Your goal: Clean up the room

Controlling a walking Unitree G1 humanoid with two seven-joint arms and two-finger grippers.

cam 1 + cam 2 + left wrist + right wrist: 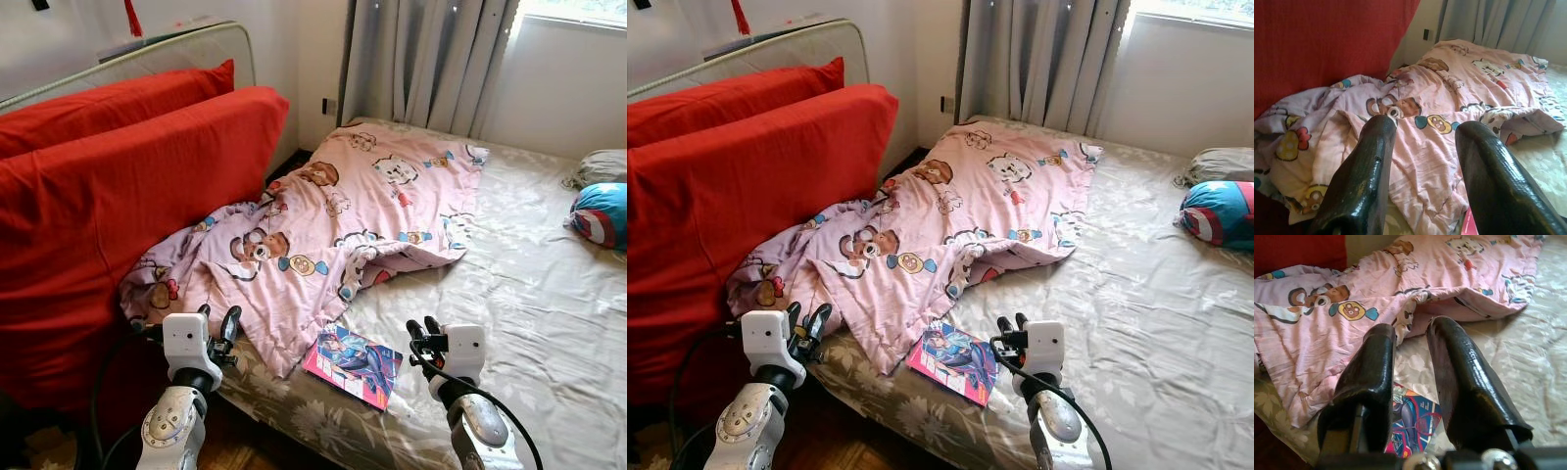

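Observation:
A crumpled pink cartoon-print blanket [333, 220] lies across the left half of the bed [519, 294]. One corner is folded over and another spills toward the red cushions. A colourful comic book [354, 365] lies flat on the sheet at the bed's near edge, just below the blanket's hem. My left gripper [218, 315] hovers at the bed's near left corner by the blanket's edge, open and holding nothing. My right gripper [422, 325] hangs over the sheet just right of the comic book [1411, 425], its fingers [1373, 364] a small gap apart, nothing between them.
Two big red cushions [118, 186] lean against a mattress [186, 47] on the left, close to my left arm. A blue superhero pillow [600, 213] and a grey pillow [600, 166] lie at the bed's far right. Grey curtains [421, 59] hang behind the bed.

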